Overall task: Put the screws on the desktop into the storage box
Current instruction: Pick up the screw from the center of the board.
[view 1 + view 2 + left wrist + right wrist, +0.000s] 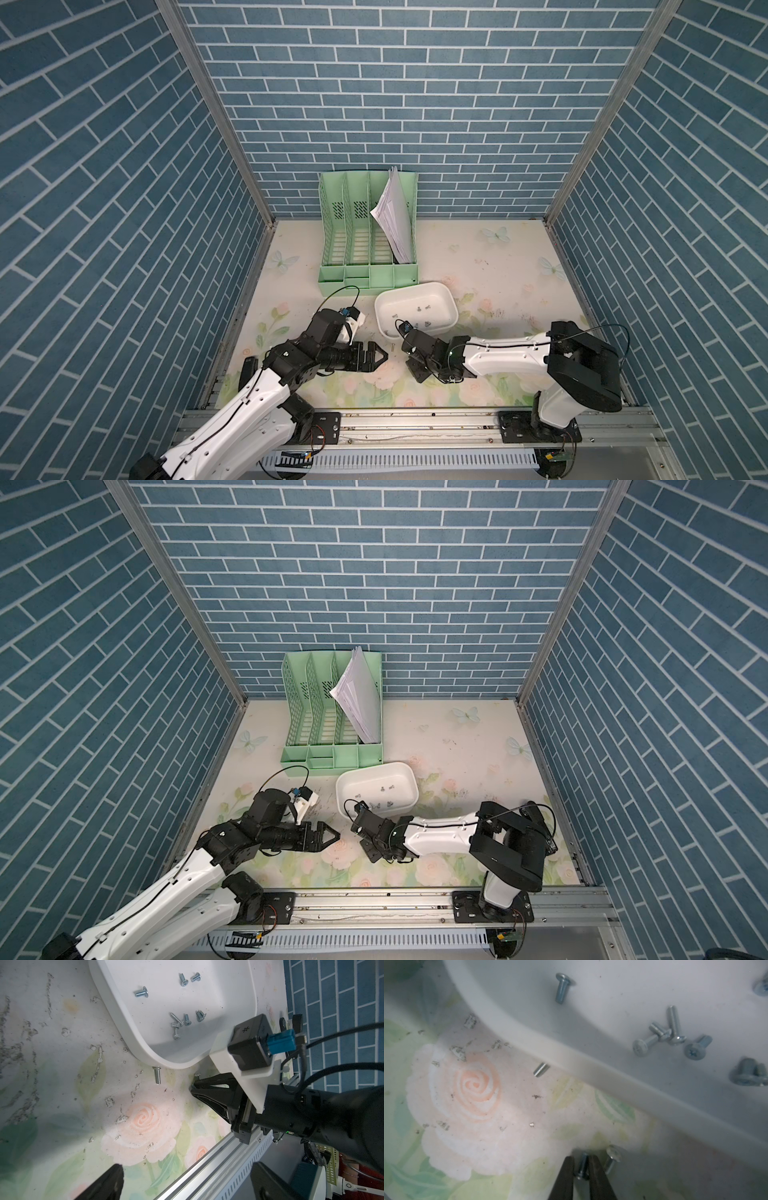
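your right gripper (581, 1169) clamps one screw (582, 1164) on the desktop (477, 1147), just beside the front rim of the storage box (591, 1076); left gripper (381, 356) hangs wide open. pick-up step, it seems: next, lift clear over the rim, then release.

**Screws in the tub, three outside it**

About nine small silver-grey metal screws (141, 992) lie inside the shallow white plastic storage box (133, 1028). One longer screw (157, 1075) lies on the rose-printed cream surface (62, 1084), just beside the box rim. The right gripper (193, 1086) has its black fingers (214, 1095) drawn together at the head of another screw (197, 1074).
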Action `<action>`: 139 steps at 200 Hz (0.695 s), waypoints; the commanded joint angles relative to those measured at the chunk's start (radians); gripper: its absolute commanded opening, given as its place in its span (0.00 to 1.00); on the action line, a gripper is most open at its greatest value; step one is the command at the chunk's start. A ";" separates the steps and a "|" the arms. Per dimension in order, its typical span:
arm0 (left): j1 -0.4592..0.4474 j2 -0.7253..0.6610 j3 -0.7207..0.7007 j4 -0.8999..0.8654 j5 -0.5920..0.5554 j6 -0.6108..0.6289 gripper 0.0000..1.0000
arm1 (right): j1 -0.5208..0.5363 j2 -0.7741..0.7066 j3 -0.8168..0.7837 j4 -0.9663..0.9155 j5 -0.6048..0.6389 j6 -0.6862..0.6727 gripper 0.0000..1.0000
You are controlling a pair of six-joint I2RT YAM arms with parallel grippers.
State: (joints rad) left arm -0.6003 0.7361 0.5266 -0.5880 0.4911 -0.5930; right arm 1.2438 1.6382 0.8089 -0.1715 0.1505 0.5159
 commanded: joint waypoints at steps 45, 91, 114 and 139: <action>0.009 -0.004 -0.002 0.005 -0.008 0.011 1.00 | 0.006 -0.114 -0.016 -0.066 0.018 -0.031 0.13; 0.009 0.002 -0.003 0.006 -0.008 0.011 1.00 | -0.003 -0.224 -0.020 -0.116 0.039 -0.038 0.13; 0.010 0.002 -0.004 0.007 -0.009 0.010 1.00 | -0.018 -0.258 -0.014 -0.132 0.050 -0.047 0.13; 0.010 -0.001 -0.004 0.005 -0.010 0.009 1.00 | -0.052 -0.281 -0.008 -0.136 0.054 -0.065 0.13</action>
State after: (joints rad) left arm -0.6003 0.7361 0.5266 -0.5877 0.4908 -0.5930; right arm 1.2221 1.3865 0.8009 -0.2680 0.1734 0.4892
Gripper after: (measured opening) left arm 0.999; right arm 0.132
